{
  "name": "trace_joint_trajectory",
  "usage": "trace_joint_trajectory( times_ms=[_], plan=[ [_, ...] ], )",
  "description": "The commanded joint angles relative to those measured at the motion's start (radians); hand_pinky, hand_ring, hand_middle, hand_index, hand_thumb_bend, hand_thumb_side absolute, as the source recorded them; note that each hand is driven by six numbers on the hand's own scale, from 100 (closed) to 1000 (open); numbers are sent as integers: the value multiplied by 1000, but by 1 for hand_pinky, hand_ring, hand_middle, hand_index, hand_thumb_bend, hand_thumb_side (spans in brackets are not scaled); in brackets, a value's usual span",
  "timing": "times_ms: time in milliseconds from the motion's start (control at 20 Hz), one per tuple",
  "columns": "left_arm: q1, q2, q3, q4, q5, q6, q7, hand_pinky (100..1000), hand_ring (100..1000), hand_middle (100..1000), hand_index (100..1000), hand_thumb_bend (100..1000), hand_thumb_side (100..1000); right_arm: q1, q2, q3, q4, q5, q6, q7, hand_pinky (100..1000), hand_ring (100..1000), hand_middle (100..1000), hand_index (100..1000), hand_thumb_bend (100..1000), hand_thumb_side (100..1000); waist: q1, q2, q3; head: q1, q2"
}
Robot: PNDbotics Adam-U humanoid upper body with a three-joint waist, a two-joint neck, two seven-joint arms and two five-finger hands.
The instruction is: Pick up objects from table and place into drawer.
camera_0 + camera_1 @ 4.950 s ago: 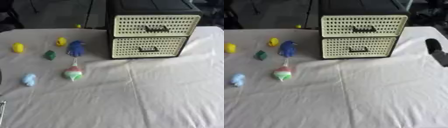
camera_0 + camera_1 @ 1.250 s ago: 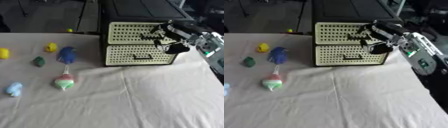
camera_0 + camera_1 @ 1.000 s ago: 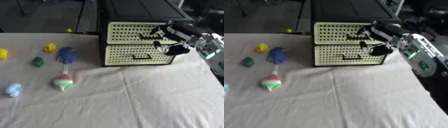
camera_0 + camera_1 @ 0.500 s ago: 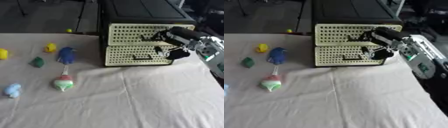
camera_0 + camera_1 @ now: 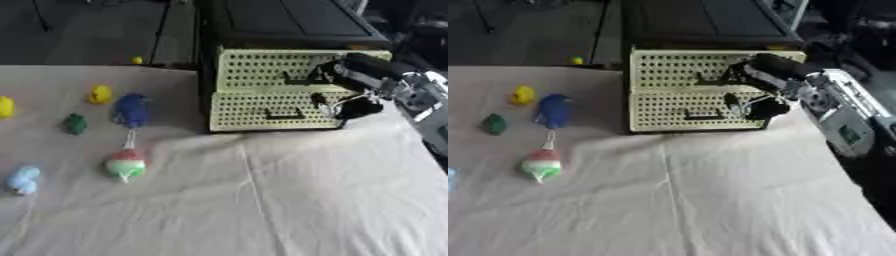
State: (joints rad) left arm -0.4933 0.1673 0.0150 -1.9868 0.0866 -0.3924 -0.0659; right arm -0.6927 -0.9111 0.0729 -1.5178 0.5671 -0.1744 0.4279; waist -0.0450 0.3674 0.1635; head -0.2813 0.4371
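Wrinkled off-white cloth (image 5: pixel 262 200) spread over the whole table, creased down the middle. Beyond its far edge, dark grey floor (image 5: pixel 87 30), dim and shadowed. Thin black pole (image 5: pixel 39 17) standing at the far left.

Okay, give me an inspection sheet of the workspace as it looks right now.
Surface: table under a wrinkled white cloth.
Job's things: cream two-drawer unit, upper drawer slightly open, lower one closed; toys lie left of it: yellow duck, second yellow toy, dark green toy, blue toy, red, white and green toy, light blue toy.
Clutter: small yellow thing beyond the table's far edge.
Hands: right hand at the upper drawer's handle, fingers curled; left hand nothing seen.
Cables: nothing seen.
Surroundings: dark floor behind.
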Motion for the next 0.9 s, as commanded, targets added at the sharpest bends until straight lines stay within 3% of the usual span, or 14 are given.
trace_joint_trajectory(
  times_ms=[50, 700, 900],
  plan=[
    [-9, 7, 1, -13, 1, 3, 1, 694, 746, 671, 907, 100, 867, 10, -33, -6, -75, 17, 12, 5, 118, 100, 100, 636, 100, 242, 1, -20, -4, 8, 0],
    [-9, 5, 9, -13, -2, 3, 10, 695, 747, 672, 907, 100, 868, 98, 21, -43, -297, -3, 80, 53, 122, 100, 100, 608, 100, 242, 9, -19, -24, 19, -7],
    [-9, 3, 9, -13, -3, 3, 10, 695, 747, 672, 907, 100, 868, 80, 55, -36, -315, 6, 96, 80, 122, 100, 100, 607, 100, 241, 12, -19, -28, 18, -8]
  ],
)
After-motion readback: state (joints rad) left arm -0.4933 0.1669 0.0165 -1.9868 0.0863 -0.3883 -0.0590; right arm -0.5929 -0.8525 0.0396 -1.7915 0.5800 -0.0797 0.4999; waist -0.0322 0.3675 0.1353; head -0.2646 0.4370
